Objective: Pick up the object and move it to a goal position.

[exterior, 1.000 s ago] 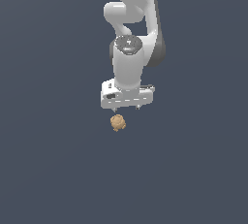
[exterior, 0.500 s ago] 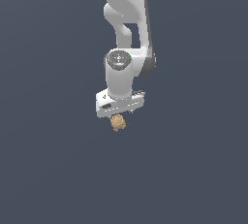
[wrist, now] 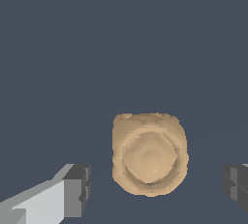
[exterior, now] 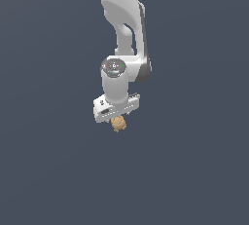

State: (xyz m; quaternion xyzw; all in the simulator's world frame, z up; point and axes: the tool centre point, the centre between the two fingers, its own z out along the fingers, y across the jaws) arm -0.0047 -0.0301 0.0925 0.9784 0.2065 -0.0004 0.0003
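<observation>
- Gripper point(wrist: 155, 189) spread wide in my wrist view; both dark finger pads point(wrist: 77, 189) stand clear of the tan-orange knobbly object point(wrist: 149, 154), gaps on each side.
- Far pad cut off at the frame edge, only a sliver shows.
- Exterior view: object point(exterior: 118, 123) sits just under the white gripper point(exterior: 115, 117), top part hidden by the hand; fingers can't be made out there.
- Can't tell if the object rests on the plain grey-blue floor point(exterior: 194, 170).
</observation>
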